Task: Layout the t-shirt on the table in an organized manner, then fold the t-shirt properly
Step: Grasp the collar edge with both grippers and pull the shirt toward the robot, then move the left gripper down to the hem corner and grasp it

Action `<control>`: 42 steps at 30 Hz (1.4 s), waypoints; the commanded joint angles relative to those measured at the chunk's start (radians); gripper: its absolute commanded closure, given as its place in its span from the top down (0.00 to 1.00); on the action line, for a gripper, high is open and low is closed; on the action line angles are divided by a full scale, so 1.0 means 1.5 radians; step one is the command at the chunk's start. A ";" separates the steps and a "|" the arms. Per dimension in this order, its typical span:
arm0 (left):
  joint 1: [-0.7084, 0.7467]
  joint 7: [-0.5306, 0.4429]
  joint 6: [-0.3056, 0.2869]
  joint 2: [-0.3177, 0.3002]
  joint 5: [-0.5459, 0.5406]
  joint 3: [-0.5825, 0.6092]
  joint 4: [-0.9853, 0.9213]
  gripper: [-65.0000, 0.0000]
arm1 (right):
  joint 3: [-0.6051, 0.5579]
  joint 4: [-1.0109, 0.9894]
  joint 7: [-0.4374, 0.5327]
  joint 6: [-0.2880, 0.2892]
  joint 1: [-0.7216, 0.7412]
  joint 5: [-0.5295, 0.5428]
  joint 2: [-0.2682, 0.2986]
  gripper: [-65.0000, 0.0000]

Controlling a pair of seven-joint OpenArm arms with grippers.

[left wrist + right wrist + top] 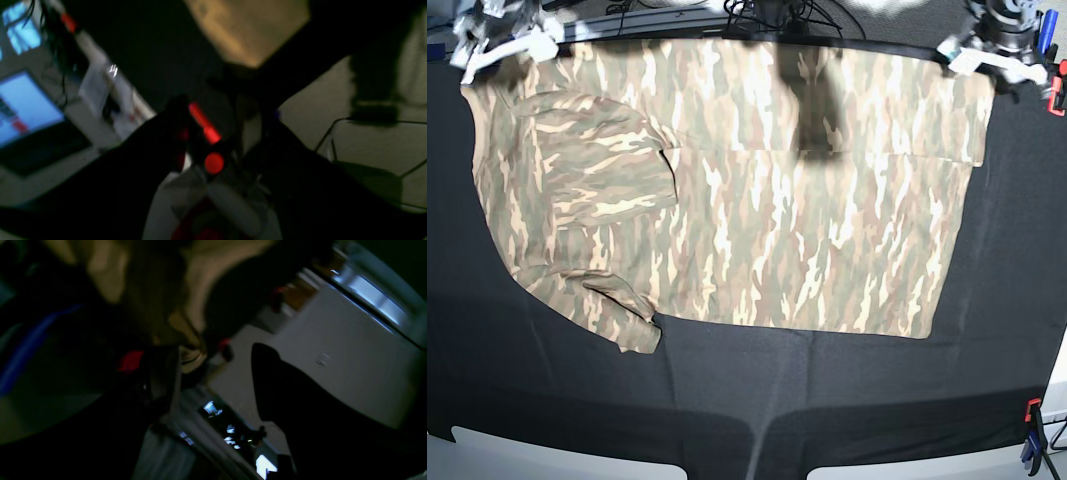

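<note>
T-shirt (807, 250) is spread across the upper half of the black tabletop (727, 400) in the base view, its top edge right up against the far rim. Its long axis runs left to right across the frame. Both sleeves sit at the left, one (597, 170) turned in over the body and the other (612, 310) poking toward the lower left, so I read the shoulder end as pointing frame-left and the hem (952, 250) frame-right. I can't see the collar. A band along the top looks folded down over the body. The right pincer (502, 45) hangs over the upper-left corner of the cloth, and the left pincer (992, 50) over the upper-right corner. Both wrist views are badly blurred. In each the jaws stand apart, and I take both as open and holding nothing, though on the right wrist view cloth bunches close against one finger. That's my worry: if a fingertip is snagged in the fabric, lifting that arm could drag the corner up and undo the folded band. The lower-left sleeve is crumpled and juts out, so a fold made over it would trap a lump and leave a crooked edge. With the top edge so near the far rim, a careless pull could also tip cloth off the back.
</note>
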 commanded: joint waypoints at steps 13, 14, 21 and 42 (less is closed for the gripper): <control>-0.038 -0.014 0.088 -0.007 0.018 -0.005 0.145 0.33 | 0.005 0.162 0.108 -0.078 0.001 0.039 0.009 0.50; -0.058 -0.039 0.088 -0.007 -0.007 -0.005 0.156 0.33 | 0.007 0.171 0.112 -0.078 0.007 0.049 0.006 0.50; -0.255 -0.184 0.054 -0.008 -0.291 -0.005 0.163 0.33 | 0.087 0.175 0.140 -0.079 0.071 0.148 -0.102 0.50; -1.060 -0.336 -0.305 0.209 -0.801 -0.005 -0.932 0.33 | 0.320 0.175 0.206 -0.073 0.157 0.324 -0.421 0.50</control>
